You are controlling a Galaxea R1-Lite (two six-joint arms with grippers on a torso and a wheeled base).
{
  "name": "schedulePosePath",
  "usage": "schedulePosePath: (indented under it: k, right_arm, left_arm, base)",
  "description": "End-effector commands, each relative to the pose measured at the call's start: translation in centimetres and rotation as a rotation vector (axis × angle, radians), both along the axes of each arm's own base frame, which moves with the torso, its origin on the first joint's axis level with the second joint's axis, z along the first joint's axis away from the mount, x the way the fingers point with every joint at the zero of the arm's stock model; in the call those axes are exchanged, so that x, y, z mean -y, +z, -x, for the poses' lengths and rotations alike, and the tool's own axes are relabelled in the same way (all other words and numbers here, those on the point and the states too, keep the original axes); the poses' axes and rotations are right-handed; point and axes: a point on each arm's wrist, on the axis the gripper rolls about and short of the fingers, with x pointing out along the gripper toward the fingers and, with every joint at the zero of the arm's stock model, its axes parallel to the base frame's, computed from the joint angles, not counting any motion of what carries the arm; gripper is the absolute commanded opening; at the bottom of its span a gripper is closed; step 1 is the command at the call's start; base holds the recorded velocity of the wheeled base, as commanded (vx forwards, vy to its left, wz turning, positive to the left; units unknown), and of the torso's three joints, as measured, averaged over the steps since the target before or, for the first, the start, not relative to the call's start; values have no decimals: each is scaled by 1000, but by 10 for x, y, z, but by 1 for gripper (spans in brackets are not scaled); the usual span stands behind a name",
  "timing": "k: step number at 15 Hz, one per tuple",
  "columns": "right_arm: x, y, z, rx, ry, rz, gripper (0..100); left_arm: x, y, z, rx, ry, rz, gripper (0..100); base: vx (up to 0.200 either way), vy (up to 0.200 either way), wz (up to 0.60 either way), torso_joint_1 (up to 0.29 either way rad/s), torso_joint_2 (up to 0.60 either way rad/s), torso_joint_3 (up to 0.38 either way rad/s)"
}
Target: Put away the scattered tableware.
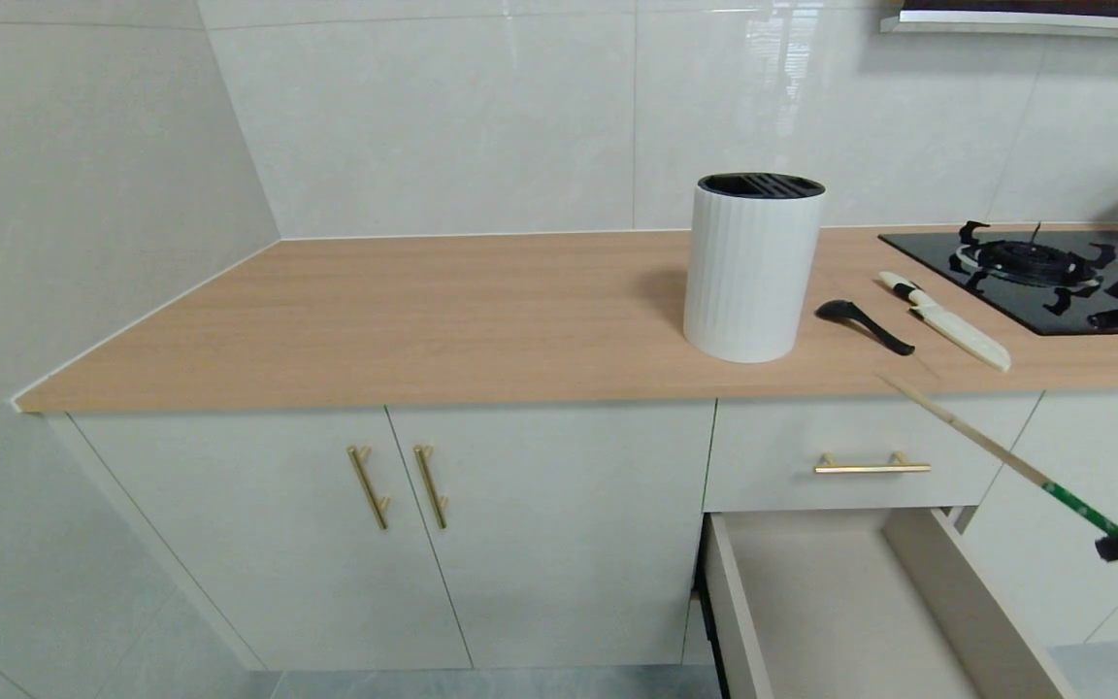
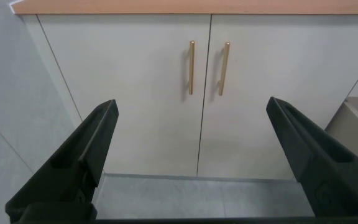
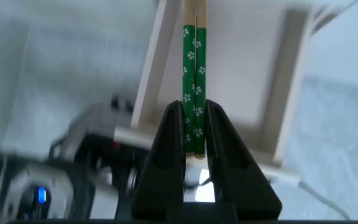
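- Green-ended chopsticks [image 1: 996,454] are clamped at the green end in the right end effector [image 3: 195,124], in the air above the open drawer [image 1: 729,602].
- Step, by my read: carry phase; black spoon [image 1: 862,323] and knife [image 1: 947,320] not yet collected from the counter [image 1: 423,320].
- Long axis is diagonal, with bare tips pointing up toward the counter edge near the white holder [image 1: 753,267].
- Next: level over the drawer, or tip upright for a holder slot; can't tell which.
- Left end effector [image 2: 191,106] is spread wide and empty, facing the cabinet doors.

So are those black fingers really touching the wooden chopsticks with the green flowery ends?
Touching. The right wrist view shows the right gripper with its two black fingers pressed against both sides of the green-ended wooden chopsticks, with no gap visible.
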Motion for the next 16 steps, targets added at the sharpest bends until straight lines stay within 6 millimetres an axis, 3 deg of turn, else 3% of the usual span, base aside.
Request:
schedulePosePath:
  k: [1,2,4,6,16]
  right_arm:
    - [-3,-32,17,-97,34,9,0]
    - [-3,-40,16,-122,37,12,0]
    - [-5,-73,-6,-181,40,19,0]
    - [-5,-93,-25,-190,13,23,0]
    - [-8,-117,-63,-200,9,27,0]
  left_arm:
    - [0,0,0,-1,1,-1,100]
    - [0,0,0,-1,1,1,100]
    - [0,0,0,1,1,1,100]
    - [0,0,0,1,1,1,100]
    - [0,0,0,1,1,1,100]
  base:
    - [0,0,0,0,0,0]
    - [0,0,0,0,0,0]
    - [0,0,0,0,0,0]
    - [0,0,0,0,0,0]
    - [0,0,0,-117,408,283]
